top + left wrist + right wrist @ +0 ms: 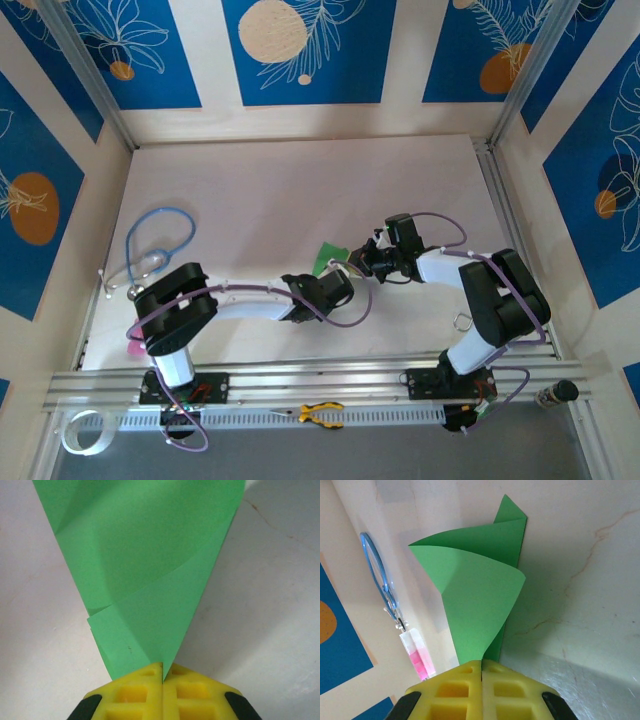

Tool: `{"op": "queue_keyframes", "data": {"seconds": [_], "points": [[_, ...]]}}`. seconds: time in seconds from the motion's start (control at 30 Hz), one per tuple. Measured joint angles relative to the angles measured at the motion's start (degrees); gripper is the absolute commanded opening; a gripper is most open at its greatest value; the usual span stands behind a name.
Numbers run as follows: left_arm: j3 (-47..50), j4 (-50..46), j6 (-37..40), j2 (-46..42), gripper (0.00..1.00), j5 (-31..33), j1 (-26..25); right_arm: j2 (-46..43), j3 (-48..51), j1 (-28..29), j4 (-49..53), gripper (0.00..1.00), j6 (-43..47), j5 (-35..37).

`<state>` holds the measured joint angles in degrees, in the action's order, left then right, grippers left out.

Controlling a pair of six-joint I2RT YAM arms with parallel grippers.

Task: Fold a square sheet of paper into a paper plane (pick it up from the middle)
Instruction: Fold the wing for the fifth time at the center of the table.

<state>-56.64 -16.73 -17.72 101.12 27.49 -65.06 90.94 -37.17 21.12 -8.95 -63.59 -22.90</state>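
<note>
Left gripper [162,672]: we see the yellow pads pressed together, pinching the narrow folded tip of the thin bright green paper sheet [145,570].
Right gripper [482,666]: jaws likewise clamped, with the lower edge of a curled flap of the green paper sheet [480,595] caught in the seam.
Risk, tearing: we judge that both grips on one thin sheet could rip it if the arms pull apart or twist against each other.
Risk, bad crease: the flap at the right gripper bows up in a soft curve. Pressed down like that, we think the fold would land off-line.
Risk, slip: each hold is only on an edge or tip, so a quick move could pull the paper out.
Paper relative to grippers: it fans out ahead of both sets of fingers. In the top view it sits between the two grippers at mid-table, [328,255], low over the white table [280,190].
Fold state: several layers and creases show, but no dart shape yet.
Further out: blue cable loop [160,235] and pink object [420,660] far left, yellow-handled pliers [320,412] on the near rail, all well apart from the paper.
</note>
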Motion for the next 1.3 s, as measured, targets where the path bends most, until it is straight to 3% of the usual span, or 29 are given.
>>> {"op": "queue_keyframes", "data": {"seconds": [0.13,0.23,0.37,0.57,0.9,1.3], "points": [[0.0,0.2,-0.2,0.0,0.0,-0.4,0.0,-0.1,0.0,0.0,0.0,0.0,0.0,0.0],[0.0,0.4,-0.2,0.0,0.0,-1.3,0.1,-0.4,0.0,-0.1,0.2,0.06,0.3,0.0],[0.2,1.5,-0.1,-0.3,0.0,-4.8,0.9,-1.9,0.0,-0.6,1.9,0.19,1.7,0.2],[1.5,5.2,-0.8,-3.3,0.0,-16.6,5.2,-7.7,0.1,-3.3,5.0,0.41,4.7,0.9],[4.8,13.2,-5.9,-4.2,0.0,-34.4,12.2,-16.1,2.4,-7.8,8.4,0.42,7.7,1.0],[6.5,21.5,-11.0,-1.5,0.0,-47.0,15.9,-19.2,5.8,-8.2,9.2,0.42,9.1,-0.7]]}}
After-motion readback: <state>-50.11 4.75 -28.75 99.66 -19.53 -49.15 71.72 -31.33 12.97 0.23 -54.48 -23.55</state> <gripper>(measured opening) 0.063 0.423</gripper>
